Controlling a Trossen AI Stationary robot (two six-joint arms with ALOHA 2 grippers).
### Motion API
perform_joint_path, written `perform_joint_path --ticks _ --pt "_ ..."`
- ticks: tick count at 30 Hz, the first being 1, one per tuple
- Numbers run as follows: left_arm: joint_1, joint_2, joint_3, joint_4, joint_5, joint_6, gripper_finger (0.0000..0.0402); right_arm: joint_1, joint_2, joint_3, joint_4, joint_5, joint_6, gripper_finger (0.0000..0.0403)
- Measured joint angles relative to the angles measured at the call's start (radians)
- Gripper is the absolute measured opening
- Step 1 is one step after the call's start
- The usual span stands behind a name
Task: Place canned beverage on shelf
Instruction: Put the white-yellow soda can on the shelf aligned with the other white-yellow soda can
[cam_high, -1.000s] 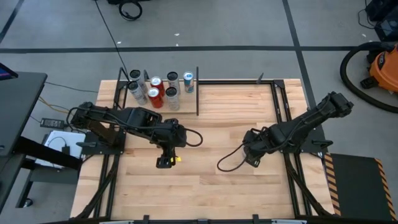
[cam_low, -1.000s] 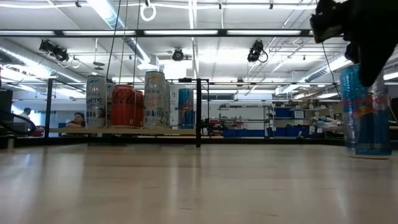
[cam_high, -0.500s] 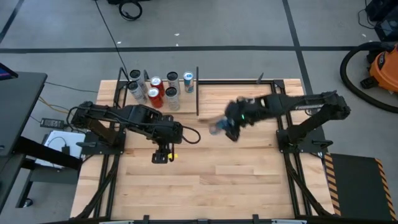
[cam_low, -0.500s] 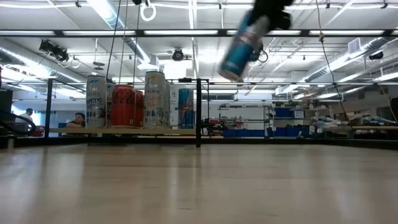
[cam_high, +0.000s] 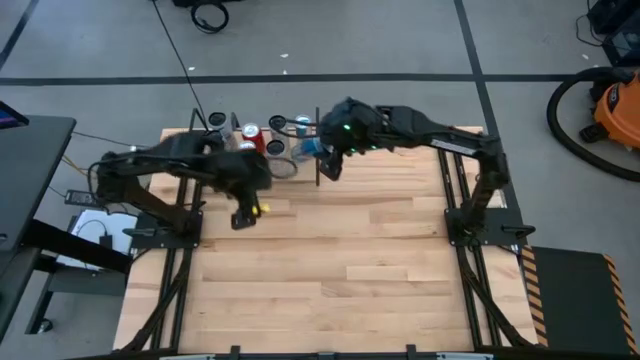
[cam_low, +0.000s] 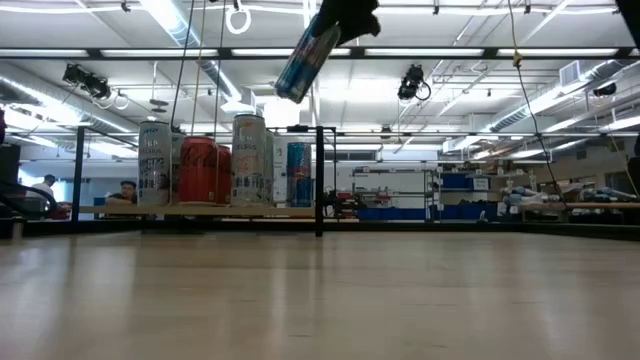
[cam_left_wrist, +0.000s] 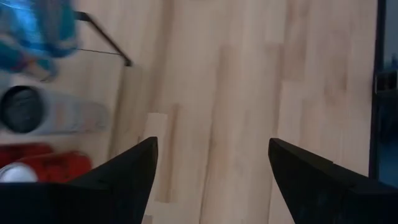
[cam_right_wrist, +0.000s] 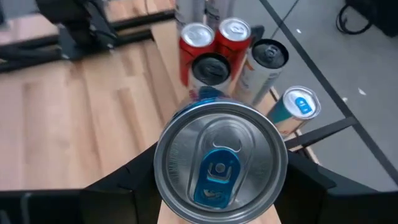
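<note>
We're in a big open robotics lab or workshop here. Long strip lights (cam_low: 420, 52) run along an exposed ceiling, cameras (cam_low: 412, 84) hang from overhead rigging, and blue storage bins (cam_low: 385, 212) line racks at the back. A person (cam_low: 125, 192) sits at a far workstation. From above: grey concrete floor (cam_high: 350, 40) with taped lines, loose cables (cam_high: 210, 15), an orange shop vacuum (cam_high: 612, 105), and a butcher-block desk (cam_high: 350, 260) on a black frame.

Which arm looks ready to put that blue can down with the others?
The right one. Its pincer already holds the blue can, tilted, above the shelf. The left pincer is open and empty over the table.
</note>
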Motion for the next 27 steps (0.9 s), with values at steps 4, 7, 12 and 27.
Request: perform_joint_path --ticks 4,7,12,27 --pt "0.039 -0.060 0.001 0.017 -0.034 -0.057 0.0307 -0.035 0.082 0.092 -0.059 -0.004 -0.044 0.0240" --pt "0.046 -0.095 0.001 0.058 -0.036 -0.074 0.0307 -0.057 0.121 0.133 -0.085 -0.004 -0.075 0.0240" --pt "0.042 -0.125 0.002 0.123 -0.034 -0.075 0.0307 -0.093 0.164 0.153 -0.100 -0.017 -0.107 0.0240" --pt "0.042 -0.126 0.002 0.120 -0.035 -0.102 0.0307 -0.119 0.203 0.154 -0.121 -0.054 -0.184 0.0240"
